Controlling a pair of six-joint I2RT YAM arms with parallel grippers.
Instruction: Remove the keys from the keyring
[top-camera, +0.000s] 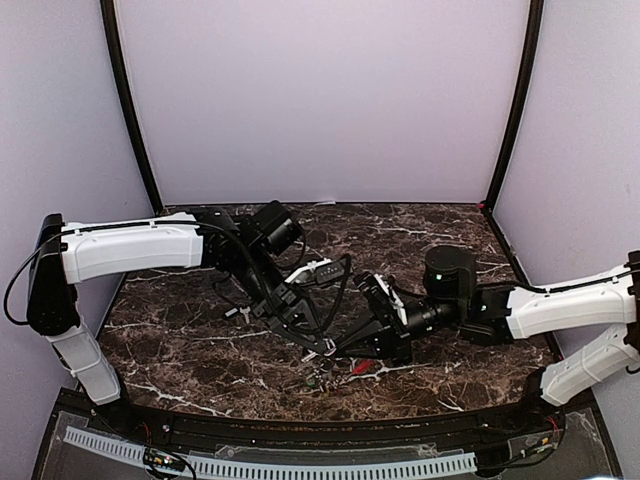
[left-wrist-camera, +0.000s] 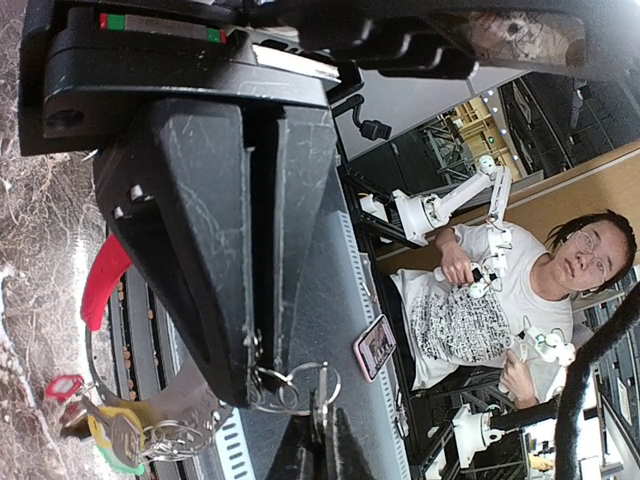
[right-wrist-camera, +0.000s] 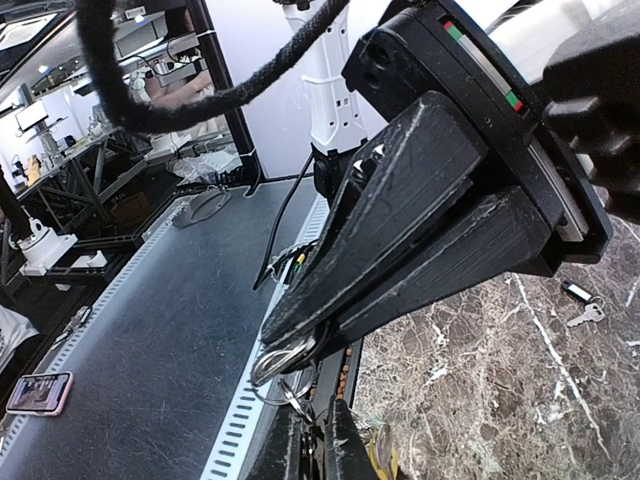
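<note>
My two grippers meet tip to tip above the marble table (top-camera: 200, 350), left gripper (top-camera: 323, 344) and right gripper (top-camera: 341, 350). The left gripper (left-wrist-camera: 262, 368) is shut on a small silver split ring (left-wrist-camera: 268, 385). A second ring (left-wrist-camera: 318, 382) links to it. The right gripper (right-wrist-camera: 292, 343) is shut on that silver ring (right-wrist-camera: 272, 360). The keyring (left-wrist-camera: 103, 278), grey with a red segment, hangs below the right fingers. Keys with a red head (left-wrist-camera: 62, 386) and a yellow-green head (left-wrist-camera: 113, 440) dangle from it. The bunch of keys (top-camera: 320, 379) hangs just under the tips.
A loose dark-headed key (right-wrist-camera: 578, 291) and a plain silver key (right-wrist-camera: 587, 314) lie on the marble away from the grippers. A small pale item (top-camera: 243, 313) lies under the left arm. The perforated rail (top-camera: 300, 465) runs along the near edge.
</note>
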